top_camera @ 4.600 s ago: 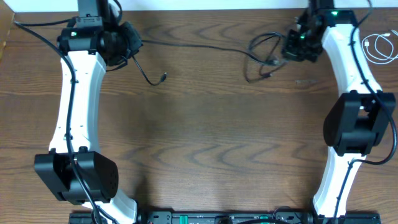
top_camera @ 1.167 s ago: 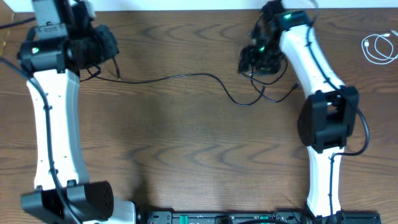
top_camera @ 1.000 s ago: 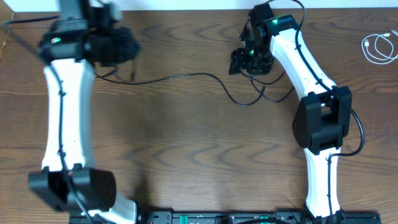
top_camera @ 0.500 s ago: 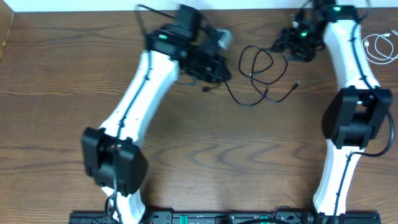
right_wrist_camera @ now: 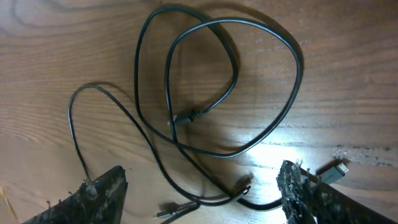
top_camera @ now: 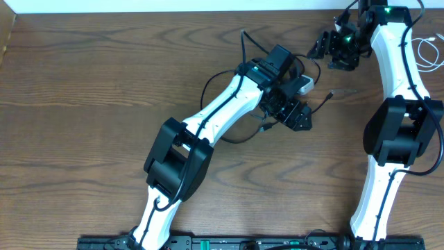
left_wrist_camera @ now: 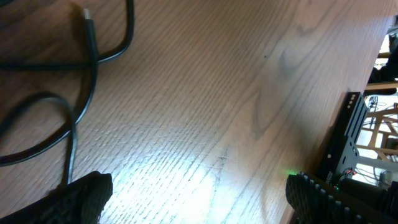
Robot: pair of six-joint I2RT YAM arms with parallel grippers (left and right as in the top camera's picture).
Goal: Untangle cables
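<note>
2 pincers, jaws apart, nothing clamped. My left pincer (top_camera: 297, 114) just swung in from far left and let go. Black cable (right_wrist_camera: 236, 68) loops ahead of my right pincer (right_wrist_camera: 202, 198), still tangled. White cable (top_camera: 424, 54) lies well right.

Black cable (right_wrist_camera: 189, 116) loosely looped, seemingly self-crossed; white cable (top_camera: 429, 55) coiled far right.
</note>
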